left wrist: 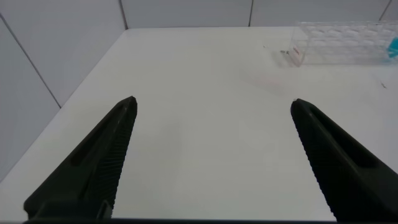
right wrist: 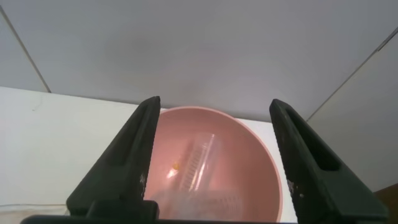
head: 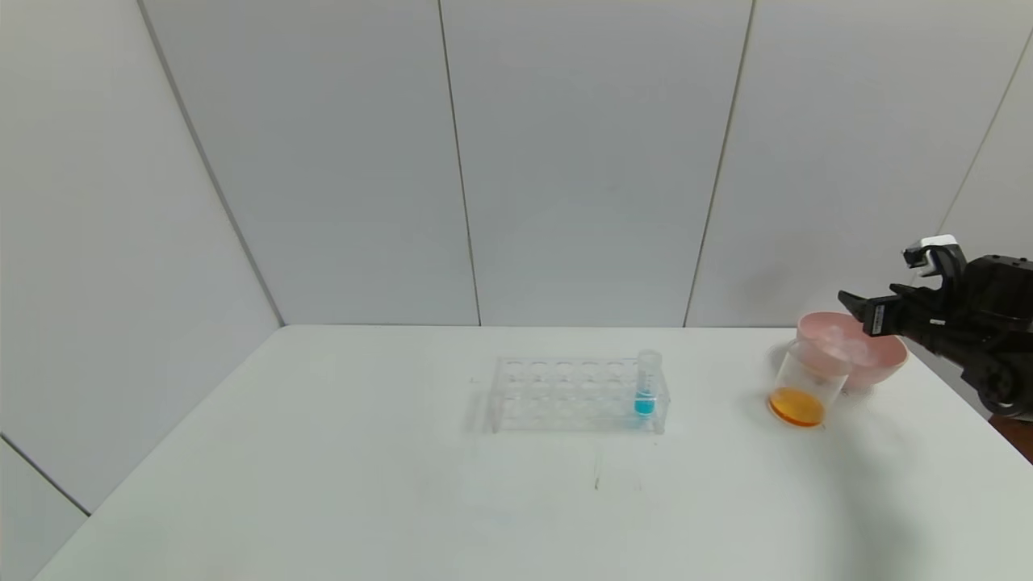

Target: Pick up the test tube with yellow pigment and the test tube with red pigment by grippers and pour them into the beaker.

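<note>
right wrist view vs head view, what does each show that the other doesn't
Only the right wrist view looks into the pink bowl and shows a clear tube lying inside it, framed by the open right pincer. Only the head view shows the beaker holding orange liquid, the rack and its blue tube on the table. Both show the bowl, the right pincer above it, and the table.

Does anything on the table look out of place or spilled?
No spill shows. One oddity: a clear tube lies tilted inside the pink bowl, under the open right claw, not in the rack.
</note>
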Robot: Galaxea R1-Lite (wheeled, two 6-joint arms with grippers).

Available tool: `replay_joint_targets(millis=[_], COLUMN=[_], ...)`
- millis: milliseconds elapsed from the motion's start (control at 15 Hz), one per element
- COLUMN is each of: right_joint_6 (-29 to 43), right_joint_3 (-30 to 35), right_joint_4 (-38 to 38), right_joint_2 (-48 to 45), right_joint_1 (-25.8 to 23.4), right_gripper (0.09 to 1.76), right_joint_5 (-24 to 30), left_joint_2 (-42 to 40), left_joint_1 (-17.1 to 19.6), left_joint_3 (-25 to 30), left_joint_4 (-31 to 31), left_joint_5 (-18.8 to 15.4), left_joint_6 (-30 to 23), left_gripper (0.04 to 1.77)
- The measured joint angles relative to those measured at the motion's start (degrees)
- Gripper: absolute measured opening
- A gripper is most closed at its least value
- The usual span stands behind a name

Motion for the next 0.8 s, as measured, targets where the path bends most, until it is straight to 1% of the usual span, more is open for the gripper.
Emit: replay_joint_targets(millis=[200, 533, 667, 800], right_joint_6=[0.15, 0.48, 2.11, 3.93], right_joint_3=[-0.52, -0.37, 0.72, 2.73], right_joint_4=[-0.30, -0.15, -0.12, 1.04], right_joint_2=[-3.71, -11.67, -16.93, -24.73], right_joint_1=[-0.30, -1.46, -2.13, -2.35], right_gripper=[1.42, 1.55, 1.59, 1.62], right_joint_5=[-0.09, 0.07, -0.57, -2.08], left_joint_2=[0.00, 0.00, 0.00, 0.00], left_joint_1=[0.00, 0.00, 0.00, 0.00], left_joint_3=[0.00, 0.00, 0.00, 0.00], left_joint_4=[0.00, 0.00, 0.00, 0.02], left_joint_5=[0.00, 0.00, 0.00, 0.00], left_joint_6=[0.00, 0.00, 0.00, 0.00], left_gripper=[1.76, 1.76, 1.76, 1.76])
